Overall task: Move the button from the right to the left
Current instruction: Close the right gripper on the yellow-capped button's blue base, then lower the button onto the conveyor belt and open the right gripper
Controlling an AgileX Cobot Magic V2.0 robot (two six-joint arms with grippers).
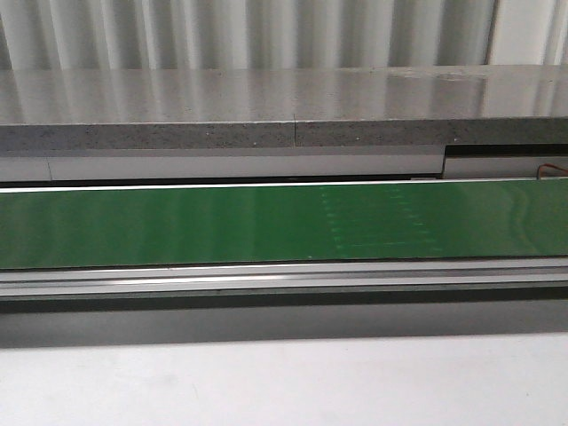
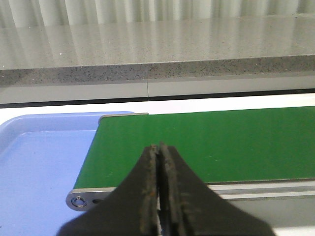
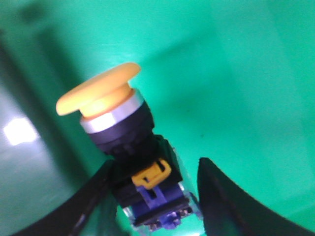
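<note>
Button between the right gripper's fingers, over the belt

The button (image 3: 129, 147), yellow head tilted, sits between the right gripper (image 3: 152, 206) fingers above the green belt (image 3: 236, 73); whether they clamp it, cannot tell; left gripper (image 2: 160, 189) pressed closed, empty, near the blue tray (image 2: 34, 162) beside the belt's end.

Left hand (image 2: 158, 196) closed; right hand (image 3: 157, 196) spread.

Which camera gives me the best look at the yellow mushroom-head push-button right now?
The right wrist view: the yellow mushroom-head push-button fills the frame, between the right gripper fingers. The front and left wrist views show none of it.
</note>
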